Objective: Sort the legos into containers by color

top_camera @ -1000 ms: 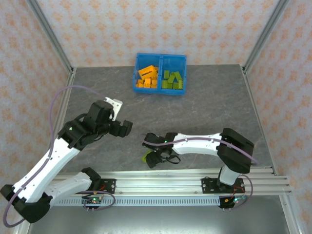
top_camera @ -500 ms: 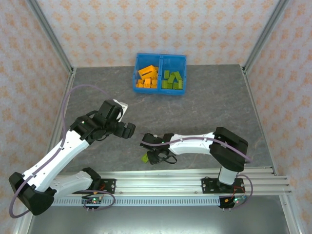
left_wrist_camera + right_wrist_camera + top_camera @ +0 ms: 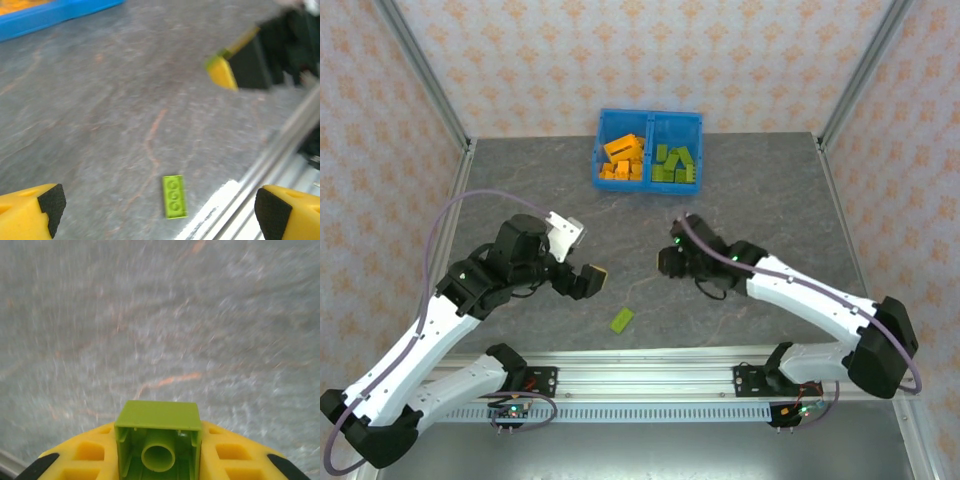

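Above grey table (image 3: 770, 200), left tool (image 3: 590, 280) wide apart, right tool (image 3: 667, 262) clamped on a lime green brick (image 3: 157, 440).

Grey marbled table (image 3: 520, 180), peach patterned walls (image 3: 650, 50) behind.

Right gripper (image 3: 159, 460) at the bottom centre of the frame, its two yellow fingers (image 3: 90, 460) pressed against either side of a lime green brick (image 3: 158, 432). The brick's hollow underside faces the camera, showing one round tube inside a square shell, with its upper edge level. The grey stone-patterned table (image 3: 150, 315), blurred and streaked with faint orange veins, occupies the upper frame; black pads (image 3: 37, 467) sit at the lower corners.
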`<state>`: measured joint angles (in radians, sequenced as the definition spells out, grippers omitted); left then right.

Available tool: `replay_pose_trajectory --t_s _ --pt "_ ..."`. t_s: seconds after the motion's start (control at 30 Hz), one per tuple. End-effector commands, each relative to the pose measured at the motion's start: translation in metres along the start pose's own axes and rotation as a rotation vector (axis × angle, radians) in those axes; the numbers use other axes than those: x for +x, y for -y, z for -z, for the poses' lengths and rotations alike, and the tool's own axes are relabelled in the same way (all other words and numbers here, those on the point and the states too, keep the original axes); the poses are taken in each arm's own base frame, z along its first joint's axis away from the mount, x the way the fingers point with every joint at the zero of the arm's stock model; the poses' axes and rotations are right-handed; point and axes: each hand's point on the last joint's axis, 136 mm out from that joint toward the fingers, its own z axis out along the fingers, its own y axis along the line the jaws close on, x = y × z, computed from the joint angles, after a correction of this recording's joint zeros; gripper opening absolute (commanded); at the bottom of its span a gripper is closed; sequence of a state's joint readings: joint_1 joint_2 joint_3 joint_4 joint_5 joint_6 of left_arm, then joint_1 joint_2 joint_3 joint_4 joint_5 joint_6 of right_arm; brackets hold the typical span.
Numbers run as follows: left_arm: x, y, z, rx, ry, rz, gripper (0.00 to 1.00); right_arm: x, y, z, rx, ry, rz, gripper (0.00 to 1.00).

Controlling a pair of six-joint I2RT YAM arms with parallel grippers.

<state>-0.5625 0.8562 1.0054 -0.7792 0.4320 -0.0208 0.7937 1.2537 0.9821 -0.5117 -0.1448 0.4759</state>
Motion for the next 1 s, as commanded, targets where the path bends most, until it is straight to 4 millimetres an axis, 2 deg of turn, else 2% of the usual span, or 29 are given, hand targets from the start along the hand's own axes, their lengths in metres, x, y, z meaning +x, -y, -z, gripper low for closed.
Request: replay_pose_trajectory --t_s 0.0,0.13,0.27,0.5,0.63,0.7,0.83,0.97 --pt "-0.008 0.043 0.004 0.245 0.055 -0.1 1.0 -0.042 -0.009 0.007 -0.09 0.053 -0.014 0.29" --pt "-0.012 0.049 0.009 0.259 0.076 -0.12 1.0 -0.094 -0.004 -0.001 -0.096 0.107 -0.041 0.28" --pt "-0.018 0.039 0.015 0.183 0.118 -0.106 1.0 -0.149 0.013 -0.023 -0.047 0.159 -0.081 0.27" --pt "-0.01 0.019 0.015 0.072 0.104 -0.018 1.0 -0.24 0.061 -0.088 0.144 0.197 -0.116 0.27" --pt "-0.005 0.016 0.014 0.059 0.102 0.021 1.0 -0.281 0.079 -0.124 0.217 0.204 -0.121 0.26" --pt "-0.004 0.013 0.014 0.044 0.11 0.044 1.0 -0.294 0.088 -0.14 0.255 0.211 -0.114 0.27" --pt "0.0 0.001 0.01 -0.018 0.113 0.135 1.0 -0.325 0.096 -0.16 0.285 0.29 -0.091 0.28" --pt "0.008 -0.008 0.003 -0.052 0.101 0.257 1.0 -0.343 0.098 -0.172 0.25 0.363 -0.1 0.31"
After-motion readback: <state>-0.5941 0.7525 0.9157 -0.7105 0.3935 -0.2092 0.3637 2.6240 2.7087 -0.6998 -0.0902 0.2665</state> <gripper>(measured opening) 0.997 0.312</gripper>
